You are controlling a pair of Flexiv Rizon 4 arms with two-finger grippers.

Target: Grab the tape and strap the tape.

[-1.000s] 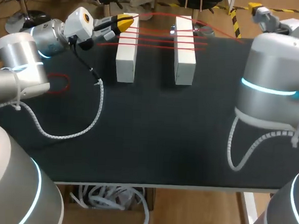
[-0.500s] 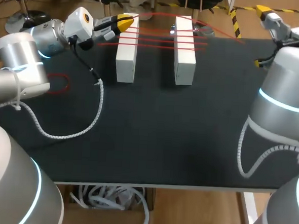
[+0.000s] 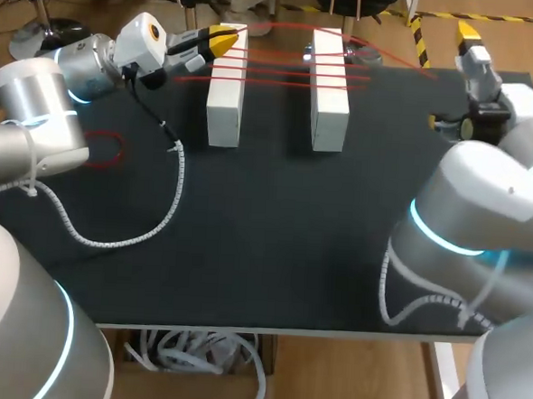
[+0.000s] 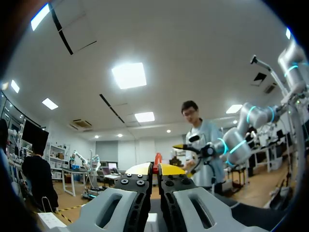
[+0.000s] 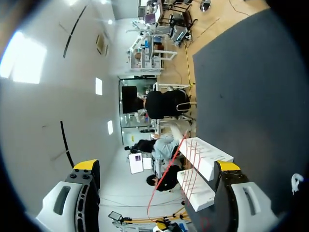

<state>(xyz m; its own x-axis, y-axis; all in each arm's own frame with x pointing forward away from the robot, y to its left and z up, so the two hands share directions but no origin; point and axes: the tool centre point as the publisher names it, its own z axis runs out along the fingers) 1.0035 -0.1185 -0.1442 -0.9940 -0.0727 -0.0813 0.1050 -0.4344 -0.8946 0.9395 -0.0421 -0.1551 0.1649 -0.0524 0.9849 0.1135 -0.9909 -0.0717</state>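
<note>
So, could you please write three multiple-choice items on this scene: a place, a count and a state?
1. Where is the left gripper? A at the left white block's far end; B at the near edge; C over the other block.
2. How many white blocks stand on the table? A one; B two; C four.
3. How is the right gripper? A shut on a block; B shut, empty; C open.
Key: 1 A, its tips meet on the red tape there. 2 B, the left one and the right white block. 3 C, its fingers stand wide apart.
</note>
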